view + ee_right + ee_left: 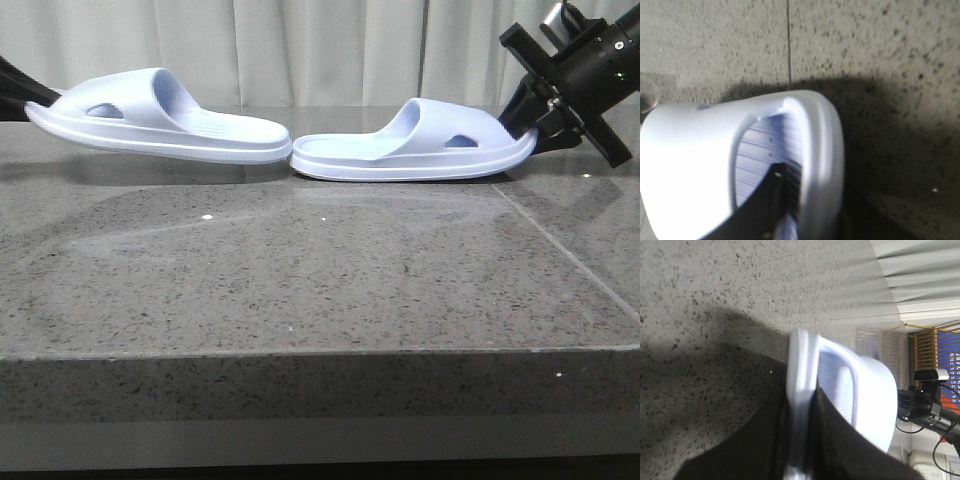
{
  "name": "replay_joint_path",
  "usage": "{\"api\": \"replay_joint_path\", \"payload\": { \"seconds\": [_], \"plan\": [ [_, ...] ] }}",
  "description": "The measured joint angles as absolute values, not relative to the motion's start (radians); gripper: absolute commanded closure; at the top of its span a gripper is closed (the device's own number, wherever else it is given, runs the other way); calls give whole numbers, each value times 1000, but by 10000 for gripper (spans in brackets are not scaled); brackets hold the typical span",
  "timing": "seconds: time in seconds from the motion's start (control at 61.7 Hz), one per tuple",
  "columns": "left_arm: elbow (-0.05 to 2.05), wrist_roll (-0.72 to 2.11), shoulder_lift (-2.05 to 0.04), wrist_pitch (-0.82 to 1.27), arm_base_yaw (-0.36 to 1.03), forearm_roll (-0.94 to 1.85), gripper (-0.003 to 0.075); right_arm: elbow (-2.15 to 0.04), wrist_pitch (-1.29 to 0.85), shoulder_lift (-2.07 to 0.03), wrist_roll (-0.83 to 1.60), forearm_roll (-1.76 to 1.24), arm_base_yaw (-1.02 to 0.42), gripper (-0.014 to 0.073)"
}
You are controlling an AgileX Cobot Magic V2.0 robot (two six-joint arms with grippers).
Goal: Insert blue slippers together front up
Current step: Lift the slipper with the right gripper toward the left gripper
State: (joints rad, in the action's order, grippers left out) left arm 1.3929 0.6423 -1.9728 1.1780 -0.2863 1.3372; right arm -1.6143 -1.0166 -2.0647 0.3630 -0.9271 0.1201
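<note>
Pinching thick-soled, ridged foam blue slippers [300, 145] heel to heel: left fingers [840, 440], right fingers [770, 200].

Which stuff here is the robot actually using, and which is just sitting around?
Using:
left slipper, pinched by left gripper
right slipper, pinched by right gripper

Just there:
grey stone table
white curtain

I seem to stand in a lab or test room: my speckled grey stone bench [300, 300] sits before pleated white curtains [330, 50], and I also see my own right arm with its wrist camera, loose cables and a wooden slatted frame [922, 352].
</note>
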Motion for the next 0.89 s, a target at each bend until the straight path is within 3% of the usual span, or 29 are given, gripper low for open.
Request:
{"api": "replay_joint_path", "payload": {
  "seconds": [0.032,0.616,0.892],
  "plan": [
    [1393,642,-1973,1178,-286,1337,741,-1614,-1022,-2067,363,-927,120,714],
    [1393,642,-1973,1178,-286,1335,741,-1710,-1151,-2038,361,-1015,208,704],
    [1393,642,-1973,1178,-286,1335,741,-1715,-1159,-2034,371,-1119,154,704]
  ]
}}
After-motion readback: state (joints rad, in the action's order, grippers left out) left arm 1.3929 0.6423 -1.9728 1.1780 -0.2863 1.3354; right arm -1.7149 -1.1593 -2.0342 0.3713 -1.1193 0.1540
